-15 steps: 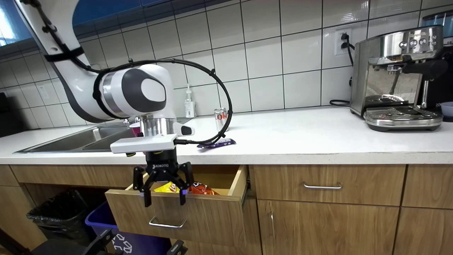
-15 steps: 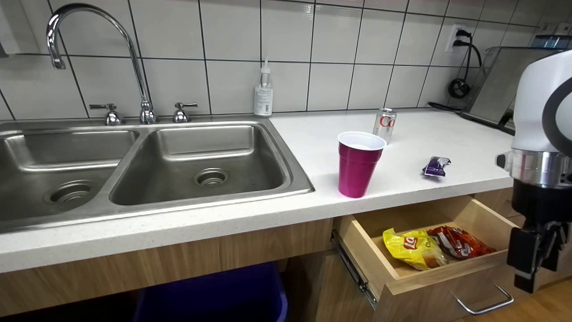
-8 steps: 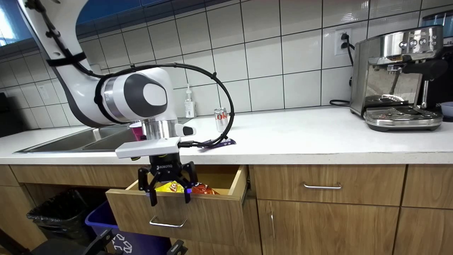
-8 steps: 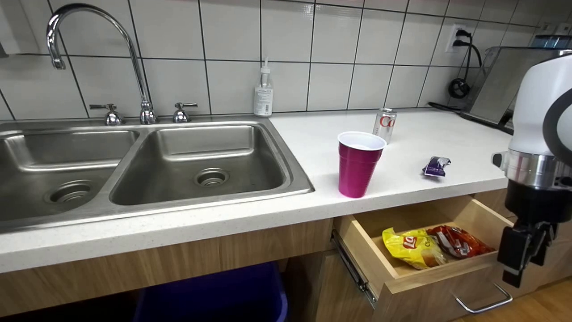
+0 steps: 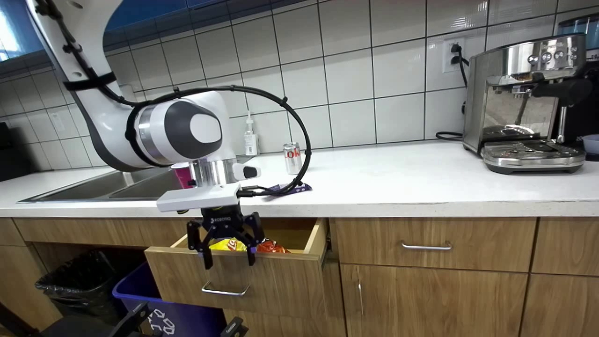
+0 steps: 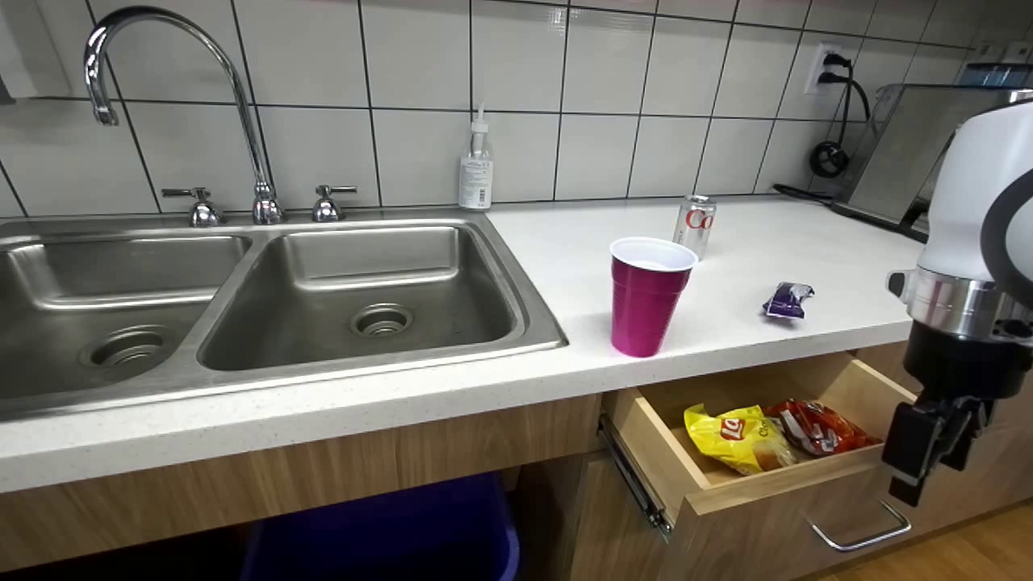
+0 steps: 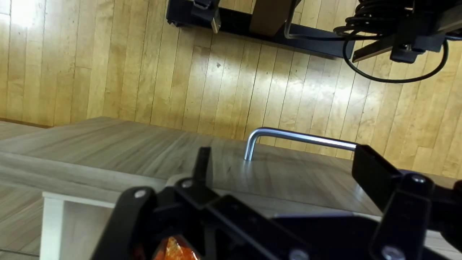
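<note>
Above the drawer handle [image 5: 223, 293], the pincer [image 5: 230, 264] hangs spread wide.

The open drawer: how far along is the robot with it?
Looks done: the yellow bag and red bag lie inside the drawer. In hand: the drawer seems on its way shut; it has slid slightly inward since a moment ago, with the open, empty gripper at its front. Left: probably pushing it the rest of the way, since it still stands well open.
</note>
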{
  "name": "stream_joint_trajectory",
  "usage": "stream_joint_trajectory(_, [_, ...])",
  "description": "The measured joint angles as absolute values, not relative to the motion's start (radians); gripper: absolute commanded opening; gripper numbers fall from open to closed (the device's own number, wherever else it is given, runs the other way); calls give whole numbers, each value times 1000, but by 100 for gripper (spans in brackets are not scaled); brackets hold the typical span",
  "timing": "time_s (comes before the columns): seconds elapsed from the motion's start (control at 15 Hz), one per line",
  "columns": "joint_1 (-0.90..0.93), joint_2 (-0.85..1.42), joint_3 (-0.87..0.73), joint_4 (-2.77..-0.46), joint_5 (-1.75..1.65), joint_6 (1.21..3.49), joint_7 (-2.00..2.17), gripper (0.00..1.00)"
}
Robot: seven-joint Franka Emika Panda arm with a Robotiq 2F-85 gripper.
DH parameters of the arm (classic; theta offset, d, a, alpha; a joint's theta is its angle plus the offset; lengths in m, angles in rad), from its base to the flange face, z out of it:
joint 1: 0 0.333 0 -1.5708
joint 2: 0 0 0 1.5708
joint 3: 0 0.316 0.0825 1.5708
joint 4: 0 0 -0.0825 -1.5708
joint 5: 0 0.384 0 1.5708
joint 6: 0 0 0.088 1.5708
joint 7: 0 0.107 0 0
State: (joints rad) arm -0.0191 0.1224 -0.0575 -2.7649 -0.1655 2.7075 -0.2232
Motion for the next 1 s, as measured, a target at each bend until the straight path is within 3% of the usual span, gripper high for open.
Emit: stream_joint_trajectory(1.0, [-19, 192, -66, -2706, -157, 2818, -112, 100])
